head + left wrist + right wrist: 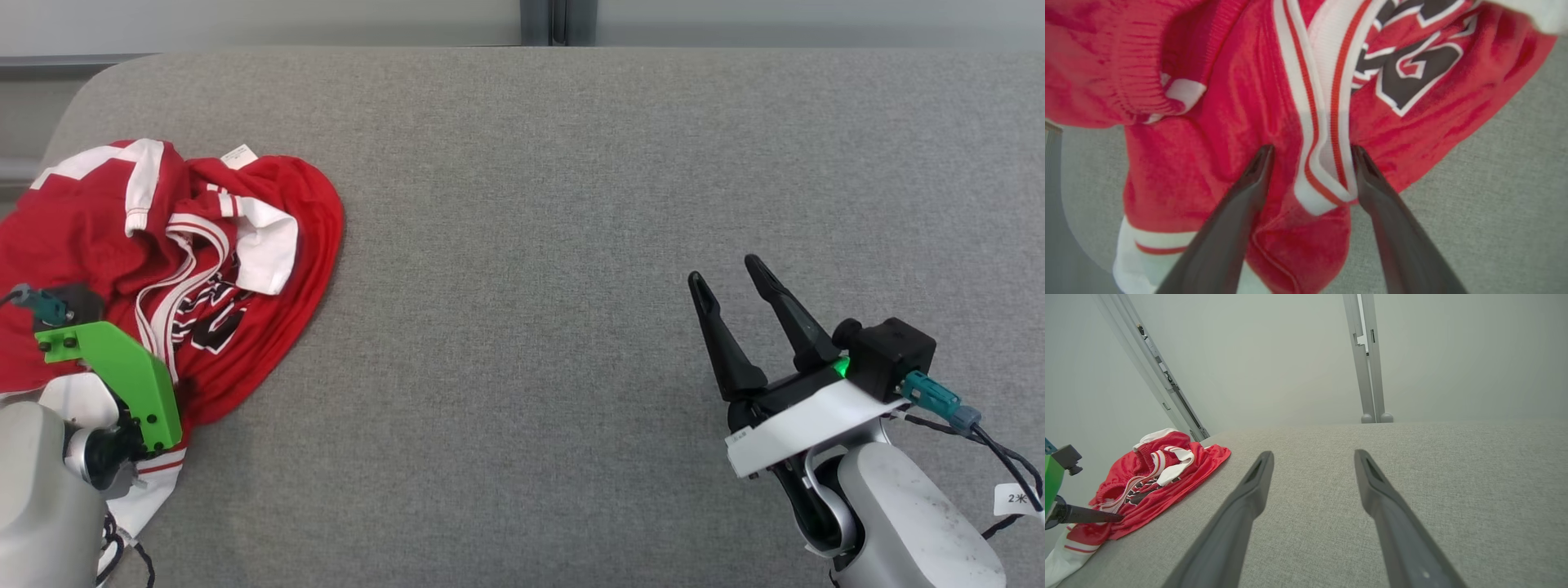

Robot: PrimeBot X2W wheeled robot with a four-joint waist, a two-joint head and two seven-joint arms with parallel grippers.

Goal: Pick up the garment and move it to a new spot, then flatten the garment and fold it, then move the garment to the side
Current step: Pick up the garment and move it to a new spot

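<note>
Red-and-white garment (269, 212) crumpled at the left edge of the grey padded surface (531, 204). Left gripper (1311, 153) down over its near part, fingers spread wide either side of a white striped trim. Right gripper (723, 269) likewise spread wide, near right, over bare surface, well apart from the garment.

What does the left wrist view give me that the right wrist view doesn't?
Left wrist: the left gripper, open, fingers either side of the striped trim, near the black lettering. Right wrist: the right gripper open over bare grey surface, the wall rails, and the red garment as a whole crumpled heap. Both: that garment lying on that surface.
</note>
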